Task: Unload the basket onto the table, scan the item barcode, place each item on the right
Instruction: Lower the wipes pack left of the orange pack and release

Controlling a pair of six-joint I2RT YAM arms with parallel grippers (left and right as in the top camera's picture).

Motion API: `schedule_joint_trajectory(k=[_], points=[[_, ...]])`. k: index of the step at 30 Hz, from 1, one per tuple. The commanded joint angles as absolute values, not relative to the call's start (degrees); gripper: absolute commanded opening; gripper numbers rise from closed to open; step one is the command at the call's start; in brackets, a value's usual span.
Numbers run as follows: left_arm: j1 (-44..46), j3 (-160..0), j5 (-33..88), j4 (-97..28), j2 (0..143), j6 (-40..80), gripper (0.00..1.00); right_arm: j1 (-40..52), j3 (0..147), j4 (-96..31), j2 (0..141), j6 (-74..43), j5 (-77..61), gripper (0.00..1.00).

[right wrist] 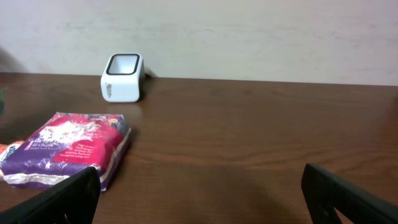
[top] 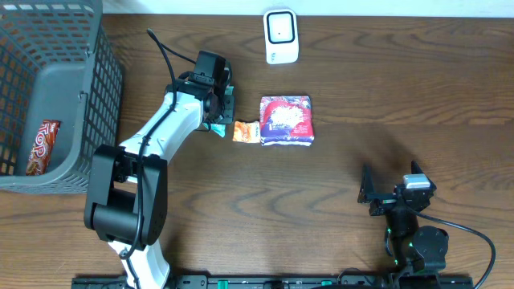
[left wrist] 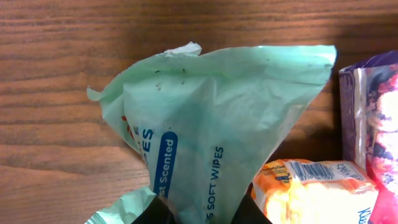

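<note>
L gripper (top: 222,112) pinches floppy green wipes pack (left wrist: 217,118) by its middle, beside orange packet (top: 245,131), well apart from scanner (top: 281,36). Risk: thin film slips out, or barcode ends up facing away. R gripper (top: 391,195) spread wide.

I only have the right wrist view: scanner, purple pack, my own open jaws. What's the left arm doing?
Observer: The left arm has its jaws shut on a green wipes pack, left of the purple pack.
Operator: Anything scannable showing?
Observer: Yes, a barcode on the orange pack beside the purple one, seen from the left wrist.
Operator: Anything farther left?
Observer: A grey basket holding one red bar.
</note>
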State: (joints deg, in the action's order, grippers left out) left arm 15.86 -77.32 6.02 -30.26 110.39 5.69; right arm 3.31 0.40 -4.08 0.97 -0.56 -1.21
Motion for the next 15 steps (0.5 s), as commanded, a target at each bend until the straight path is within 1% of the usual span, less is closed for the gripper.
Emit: schedule_joint_trajectory(k=[1,9,11,15], points=[[15.88,-76.77,5.54,-30.98,111.35,4.73,0.08,3.79,0.36,-4.34,0.75,0.3,-0.75,0.99],[16.93,-76.66,5.54,-31.0,111.35,4.73,0.09,3.79,0.36,-4.34,0.75,0.3,-0.75,0.99],[16.91,-76.66,5.54,-30.98,111.35,4.73,0.14,3.79,0.36,-4.34,0.75,0.27,-0.75,0.99],[16.97,-76.66,5.58,-30.98,111.35,4.73,0.17,3.79,0.36,-4.34,0.75,0.27,-0.75,0.99]])
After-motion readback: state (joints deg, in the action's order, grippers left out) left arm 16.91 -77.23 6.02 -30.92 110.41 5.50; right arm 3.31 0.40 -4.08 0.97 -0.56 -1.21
